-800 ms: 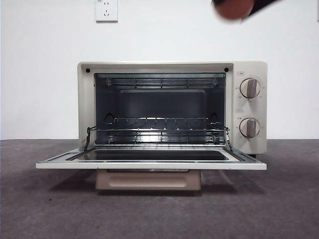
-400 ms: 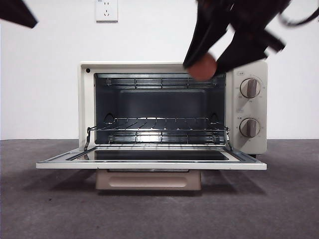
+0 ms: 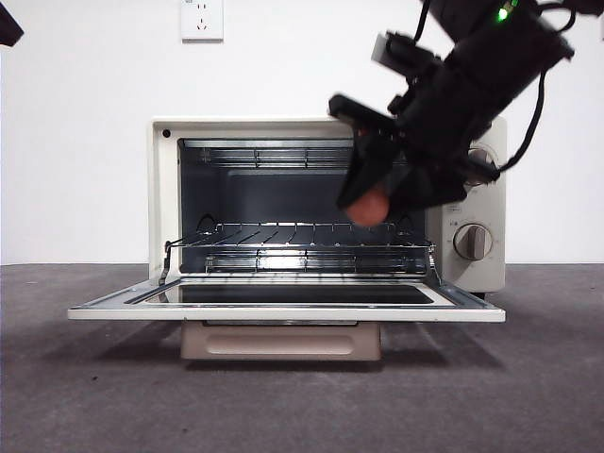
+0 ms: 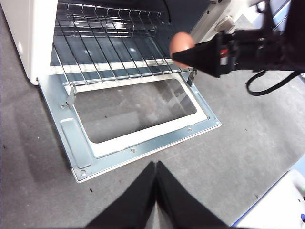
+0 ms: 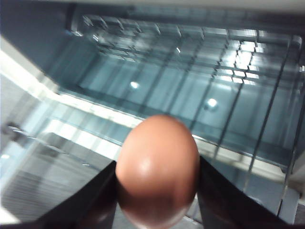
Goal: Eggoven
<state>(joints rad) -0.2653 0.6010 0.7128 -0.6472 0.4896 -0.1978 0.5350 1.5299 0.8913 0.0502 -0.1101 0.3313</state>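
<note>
- The egg [image 5: 157, 170] was pinched between the two jaws of the right gripper [image 3: 373, 203], one jaw pressed against each flank, with the blunt end left exposed in the right wrist view.
- In the front view the egg [image 3: 367, 209] was held in the air at the right side of the oven mouth, above the wire rack [image 3: 297, 234] and not touching it; the left wrist view showed the egg [image 4: 182, 42] over the rack's front edge, near the hinge of the door.
- The toaster oven [image 3: 165, 189] stood on the grey tabletop [image 3: 85, 396] with its door [image 3: 283, 304] lowered flat, the glass pane facing up and the cavity fully exposed.
- The upper knob was largely hidden behind the right arm; the lower knob [image 3: 472, 242] was seen clear of it.
- The left gripper [image 4: 156, 172] was held well back from the oven, above the tabletop in front of the door, its jaws pressed together on nothing.
- Progress, as judged: the opening of the door and the pickup of the egg were complete, and the carry to the oven was nearly so.
- Remaining, as judged: the egg was yet to be lowered onto the rack and released, the arm drawn out, and the door possibly closed.
- A wall socket [image 3: 202, 19] was visible above the oven.
</note>
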